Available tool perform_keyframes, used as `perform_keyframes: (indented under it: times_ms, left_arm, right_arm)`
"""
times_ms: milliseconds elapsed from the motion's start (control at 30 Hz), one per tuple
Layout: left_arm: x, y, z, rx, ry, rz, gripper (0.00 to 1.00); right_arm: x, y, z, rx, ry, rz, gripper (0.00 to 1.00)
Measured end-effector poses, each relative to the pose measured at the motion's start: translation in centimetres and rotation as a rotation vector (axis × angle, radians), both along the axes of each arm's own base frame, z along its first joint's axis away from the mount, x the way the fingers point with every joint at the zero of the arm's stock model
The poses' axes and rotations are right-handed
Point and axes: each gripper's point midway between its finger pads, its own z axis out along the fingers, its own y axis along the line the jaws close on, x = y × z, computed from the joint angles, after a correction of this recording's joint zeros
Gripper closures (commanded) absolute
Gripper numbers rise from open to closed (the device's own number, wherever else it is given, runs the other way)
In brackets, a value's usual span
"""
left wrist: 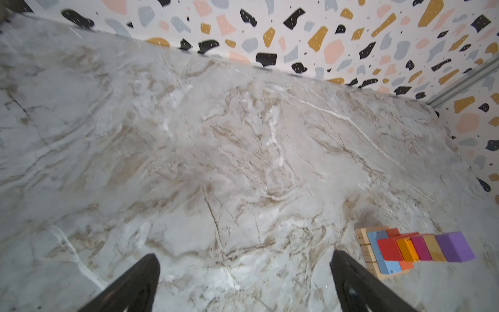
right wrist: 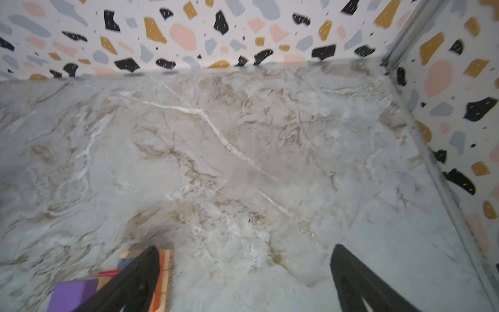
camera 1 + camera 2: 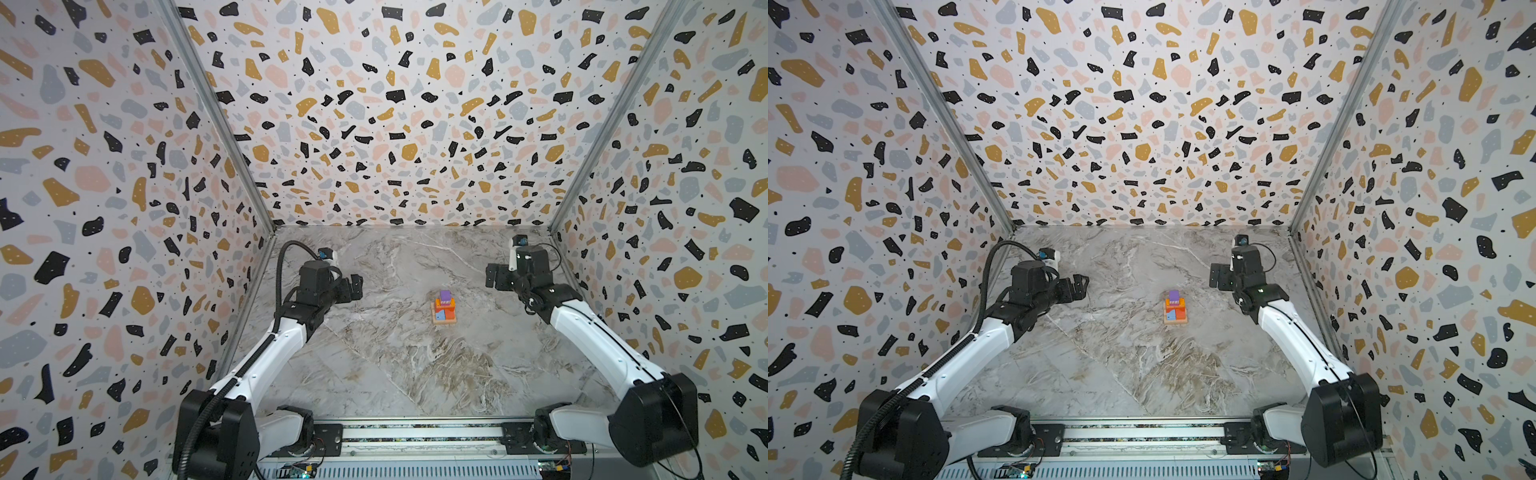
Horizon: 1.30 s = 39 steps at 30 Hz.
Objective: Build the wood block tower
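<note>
Nearest in both top views, the metal rail (image 3: 415, 434) edges the grey marbled counter (image 3: 374, 365). The small multicoloured wood block tower (image 3: 444, 308) (image 3: 1175, 308) stands just right of centre, open counter all round. The left fingers (image 3: 356, 286) and right fingers (image 3: 493, 276) are spread wide and empty, well apart from it, near the terrazzo-patterned side walls (image 3: 124, 249). The left wrist view shows its layers, tan base to purple cube (image 1: 456, 250). In the right wrist view one of the right fingers (image 2: 140, 278) covers part of the tower (image 2: 73, 295).
</note>
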Motion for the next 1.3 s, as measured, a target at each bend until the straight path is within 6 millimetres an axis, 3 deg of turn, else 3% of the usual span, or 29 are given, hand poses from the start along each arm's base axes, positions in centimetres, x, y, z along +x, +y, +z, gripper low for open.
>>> perform_keyframes:
  times_ms: [200, 467, 567, 733, 967, 1100, 1300]
  left_arm:
    - [0.8, 2.0, -0.3, 0.086, -0.129, 0.075, 0.0]
    - [1.5, 6.7, -3.3, 0.299, -0.205, 0.193, 0.0]
    - [0.5, 8.2, -5.5, 0.349, -0.212, 0.214, 0.0]
    - [-1.4, 8.8, -8.3, 0.399, -0.225, 0.216, 0.0]
    - [-2.9, 10.8, -7.8, 0.41, -0.339, 0.336, 0.0]
    - [-2.7, 11.1, -8.5, 0.416, -0.336, 0.351, 0.0]
    - [-2.4, 10.9, -7.0, 0.396, -0.4, 0.353, 0.0]
  right_arm:
    - [-1.5, -2.7, -1.7, -0.015, -0.156, -0.036, 0.0]
    - [-2.5, -3.3, -3.5, -0.004, -0.305, -0.035, 0.01]
    - [-2.5, -3.9, -4.0, -0.02, -0.339, -0.061, 0.01]
    - [-3.0, -6.5, -6.2, -0.057, -0.347, -0.139, 0.0]
    - [-3.2, -7.6, -7.4, -0.076, -0.372, -0.17, 0.0]
    - [-3.6, -7.7, -7.7, -0.079, -0.404, -0.17, 0.0]
    - [-4.8, -7.5, -7.8, -0.097, -0.457, -0.145, 0.01]
